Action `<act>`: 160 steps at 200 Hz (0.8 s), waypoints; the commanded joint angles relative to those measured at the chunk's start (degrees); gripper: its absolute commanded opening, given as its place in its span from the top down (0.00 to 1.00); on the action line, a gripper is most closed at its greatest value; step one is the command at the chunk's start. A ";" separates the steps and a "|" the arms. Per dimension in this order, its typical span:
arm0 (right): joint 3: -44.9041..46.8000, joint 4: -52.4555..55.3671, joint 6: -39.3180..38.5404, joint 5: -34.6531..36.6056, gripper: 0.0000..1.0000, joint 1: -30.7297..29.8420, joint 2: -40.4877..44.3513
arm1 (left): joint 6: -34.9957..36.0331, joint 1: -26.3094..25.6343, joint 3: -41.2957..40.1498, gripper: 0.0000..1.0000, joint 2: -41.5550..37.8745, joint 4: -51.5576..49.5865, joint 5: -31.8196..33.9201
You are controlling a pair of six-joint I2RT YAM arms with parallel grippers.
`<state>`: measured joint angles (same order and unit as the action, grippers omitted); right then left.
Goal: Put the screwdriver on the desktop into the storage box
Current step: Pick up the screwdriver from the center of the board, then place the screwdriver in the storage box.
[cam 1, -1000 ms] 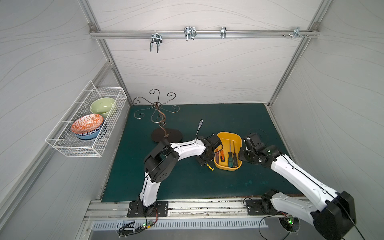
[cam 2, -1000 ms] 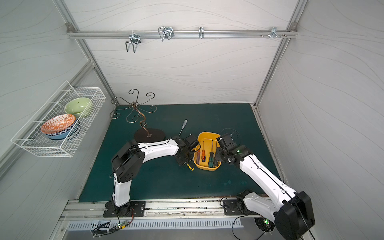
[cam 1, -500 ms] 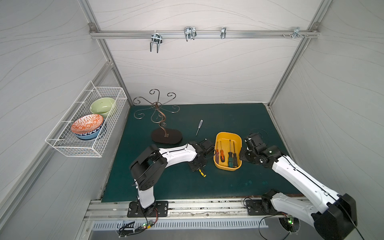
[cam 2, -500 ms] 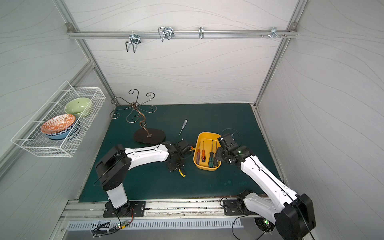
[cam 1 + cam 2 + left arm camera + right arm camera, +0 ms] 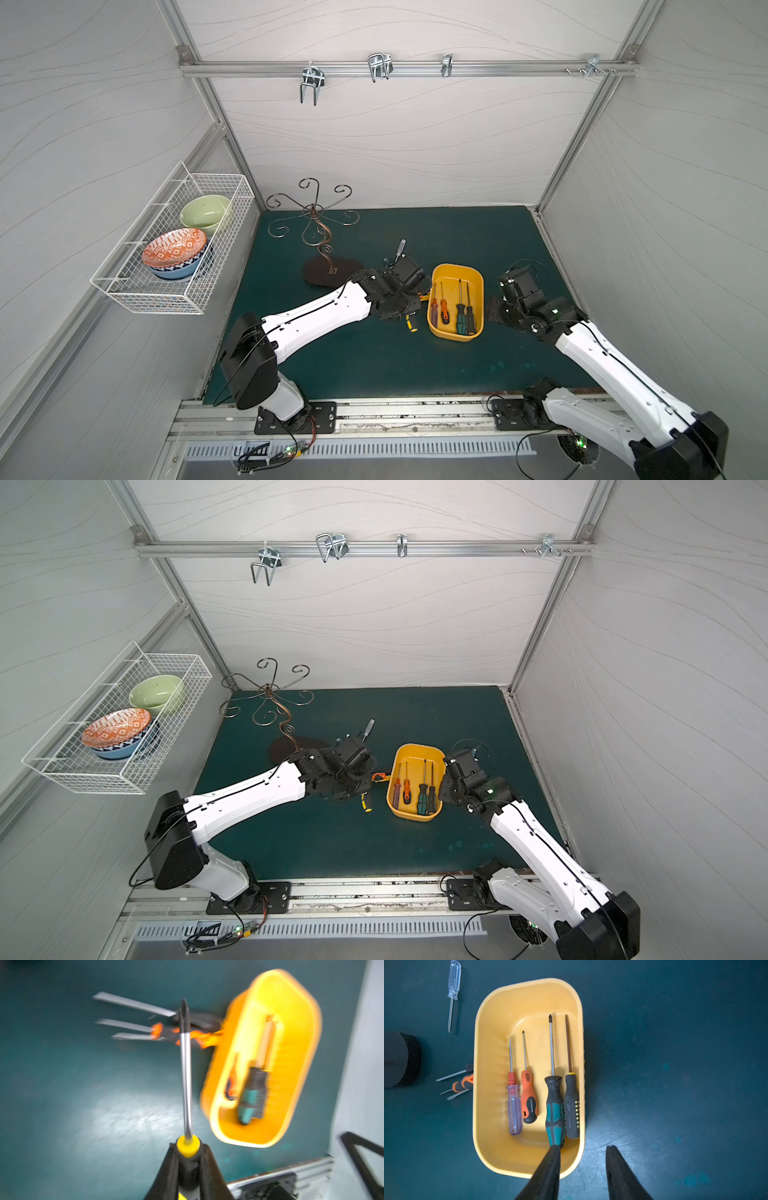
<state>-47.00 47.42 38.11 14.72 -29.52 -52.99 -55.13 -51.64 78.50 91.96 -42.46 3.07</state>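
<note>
Our left gripper (image 5: 188, 1148) pinches the screwdriver (image 5: 185, 1076) at its handle collar, just left of the box (image 5: 299, 1047) and seemingly clear of the desktop (image 5: 675, 1064). The long shaft could clip the box's left wall and shove it, or pivot in so short a grip. Loose drivers (image 5: 462, 1084) crowd that wall, and the box's left half holds drivers too. The right gripper (image 5: 583, 1148), fingers spread and empty, hangs at the box's near right corner.

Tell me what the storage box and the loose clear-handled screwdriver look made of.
The storage box is probably moulded plastic: smooth yellow, soft sheen, rounded corners. The clear-handled screwdriver seems to have a transparent hard-plastic handle, the desktop showing through, and a thin silvery metal shaft.
</note>
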 commanded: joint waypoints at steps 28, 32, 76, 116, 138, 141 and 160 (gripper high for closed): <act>-2.57 8.62 1.04 4.91 0.60 1.04 6.78 | 13.17 -0.87 14.46 1.00 13.21 1.15 -12.03; -2.57 9.10 1.36 4.98 0.60 1.04 7.20 | 13.65 -0.96 15.61 1.00 14.45 1.08 -12.46; -1.29 11.77 3.71 4.53 0.60 1.05 10.76 | 17.12 -2.48 26.23 1.00 25.82 -1.79 -14.76; -0.77 12.17 3.81 4.37 0.60 1.04 10.75 | 18.05 -2.62 32.41 1.00 33.88 -5.78 -11.93; -0.67 11.93 3.62 4.39 0.60 1.04 10.38 | 17.72 -2.60 33.11 1.00 36.30 -4.89 -11.75; -0.64 11.84 3.59 4.28 0.60 1.04 10.31 | 17.62 -2.67 33.12 1.00 36.56 -4.65 -11.70; -0.56 11.56 3.47 4.09 0.60 1.04 9.86 | 16.44 -2.59 33.12 1.00 38.07 -3.41 -10.58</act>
<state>-48.31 57.93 41.15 18.39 -28.77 -42.74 -38.74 -54.06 108.88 127.96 -46.87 -9.32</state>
